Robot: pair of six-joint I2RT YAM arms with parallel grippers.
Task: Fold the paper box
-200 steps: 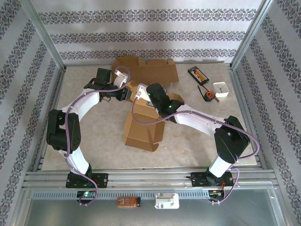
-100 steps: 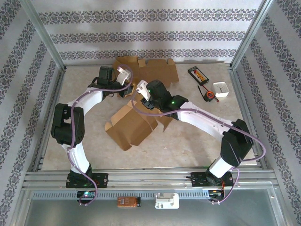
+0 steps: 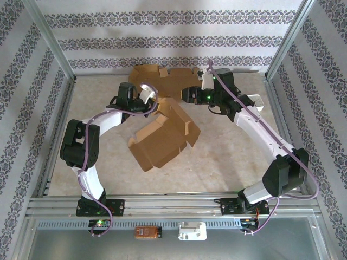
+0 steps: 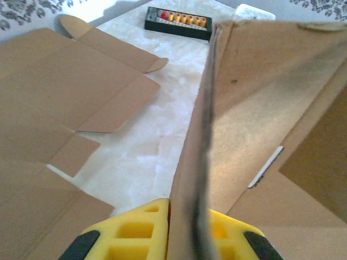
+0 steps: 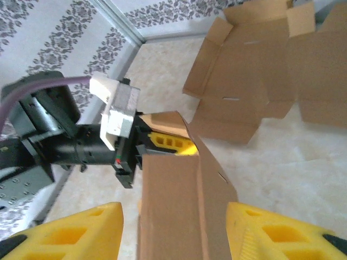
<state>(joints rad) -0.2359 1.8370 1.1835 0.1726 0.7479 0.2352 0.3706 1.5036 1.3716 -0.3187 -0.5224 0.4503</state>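
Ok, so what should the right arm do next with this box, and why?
Probably ease the right gripper forward onto the raised panel of the paper box in front of it. Its jaws are open and off the cardboard, while the left gripper is shut on that panel's far end, steadying it for a fold.

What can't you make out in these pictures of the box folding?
- Top view: the right arm partly covers the white container.
- Left wrist view: the box wall has its near edge blurred close to the lens; the black tray holds orange pieces too small to identify.
- Right wrist view: the bottom edge cuts off the right gripper fingers.
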